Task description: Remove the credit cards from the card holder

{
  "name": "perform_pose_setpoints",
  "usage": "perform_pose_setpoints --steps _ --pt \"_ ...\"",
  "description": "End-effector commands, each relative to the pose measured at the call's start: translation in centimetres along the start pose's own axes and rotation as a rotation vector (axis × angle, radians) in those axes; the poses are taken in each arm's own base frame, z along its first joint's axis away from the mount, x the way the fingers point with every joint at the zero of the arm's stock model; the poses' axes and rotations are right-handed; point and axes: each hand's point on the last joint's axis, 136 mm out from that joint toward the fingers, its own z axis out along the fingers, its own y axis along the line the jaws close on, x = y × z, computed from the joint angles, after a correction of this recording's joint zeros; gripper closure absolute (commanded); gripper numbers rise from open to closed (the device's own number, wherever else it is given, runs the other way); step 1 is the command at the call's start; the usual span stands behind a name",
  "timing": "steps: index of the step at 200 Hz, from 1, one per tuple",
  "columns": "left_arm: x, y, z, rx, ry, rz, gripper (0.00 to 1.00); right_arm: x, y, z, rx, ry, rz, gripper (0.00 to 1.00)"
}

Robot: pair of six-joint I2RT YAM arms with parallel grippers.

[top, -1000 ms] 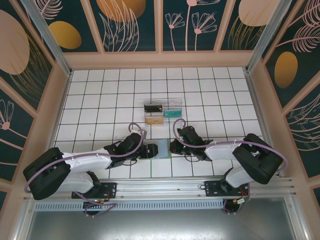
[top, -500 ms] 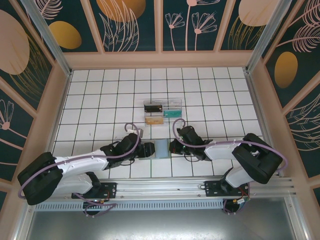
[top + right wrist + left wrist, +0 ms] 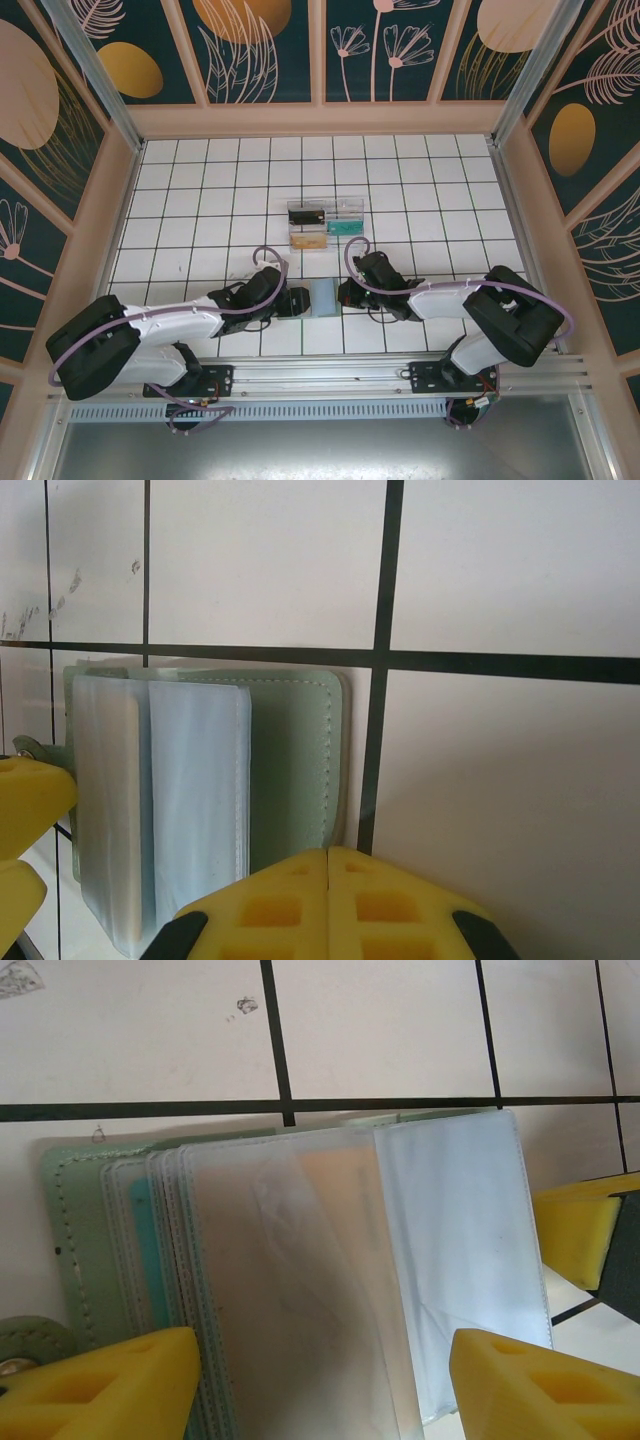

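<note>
The card holder [image 3: 323, 297] lies open on the tiles between my two grippers, a grey-green wallet [image 3: 75, 1250] with a fan of clear plastic sleeves [image 3: 300, 1290]. A teal edge [image 3: 146, 1245] shows inside the left sleeves; I cannot make out whole credit cards. My left gripper [image 3: 320, 1390] is open, its yellow fingers [image 3: 100, 1385] straddling the sleeves from the near side. My right gripper [image 3: 328, 900] is shut, its tips over the near edge of the wallet's green panel [image 3: 295, 770]. The left gripper's yellow pads [image 3: 25, 800] show at the left of the right wrist view.
A clear compartmented tray [image 3: 326, 223] stands a few tiles behind the wallet, holding dark, teal and tan items. Raised walls border the white tiled table [image 3: 200, 200] on the left, right and back. Both arm bases sit at the near rail.
The left arm's elbow dipped outward and came back. Its gripper stayed at the wallet's left side with the jaws a little narrower. The right arm has not moved.
</note>
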Motion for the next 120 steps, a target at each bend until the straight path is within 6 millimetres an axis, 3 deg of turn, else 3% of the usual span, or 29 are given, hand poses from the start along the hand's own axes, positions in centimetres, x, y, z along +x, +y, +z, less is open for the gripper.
perform_pose_setpoints --steps 1,57,70,83,120 --pt "0.7 -0.8 0.4 0.036 0.041 0.014 0.32 0.4 0.0 0.5 0.01 0.017 -0.014 1.0" --pt "0.8 -1.9 0.7 0.089 0.055 0.025 0.31 0.6 -0.1 0.5 0.011 0.02 -0.012 1.0" --pt "0.8 -1.9 0.7 0.091 0.056 0.027 0.23 0.6 -0.2 0.5 0.013 0.019 -0.011 1.0" --pt "1.0 -1.8 0.6 0.091 0.057 0.026 0.1 0.5 -0.1 0.5 0.011 0.018 -0.011 1.0" --pt "0.9 -2.3 0.2 0.128 0.052 0.025 0.08 0.6 -0.1 0.6 0.01 0.022 -0.013 1.0"
